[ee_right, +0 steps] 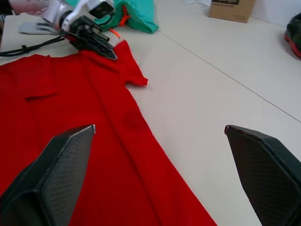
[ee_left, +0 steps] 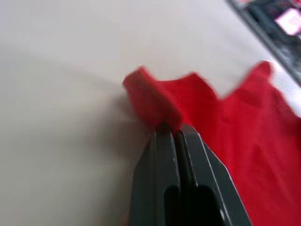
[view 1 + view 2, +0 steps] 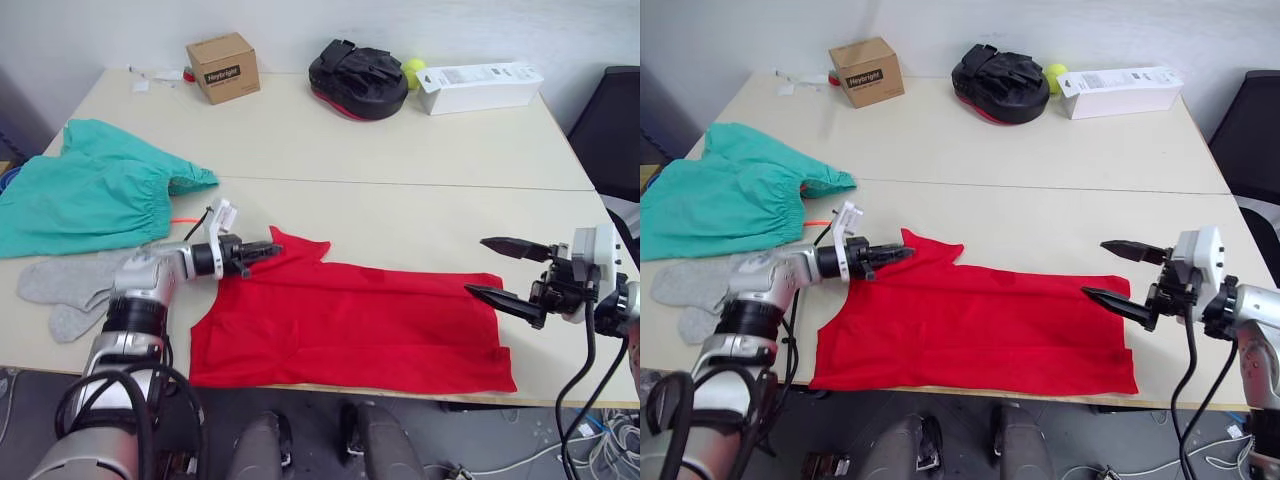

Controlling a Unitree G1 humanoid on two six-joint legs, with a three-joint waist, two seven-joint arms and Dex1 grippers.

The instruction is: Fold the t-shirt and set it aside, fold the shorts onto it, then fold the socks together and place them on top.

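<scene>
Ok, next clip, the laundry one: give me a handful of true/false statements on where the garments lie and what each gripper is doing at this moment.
1. The left gripper is shut on a corner of the t-shirt. True.
2. The right gripper is clamped on the shirt's hem. False: its fingers stand wide open at the shirt's right edge, holding nothing.
3. The shorts lie on top of the t-shirt. False: they lie apart, on the table's left side, beyond the socks.
4. The socks lie beside the left arm, near the table's front edge. True.
5. The cardboard box stands on the t-shirt. False: it stands at the far edge, away from the garments.
</scene>
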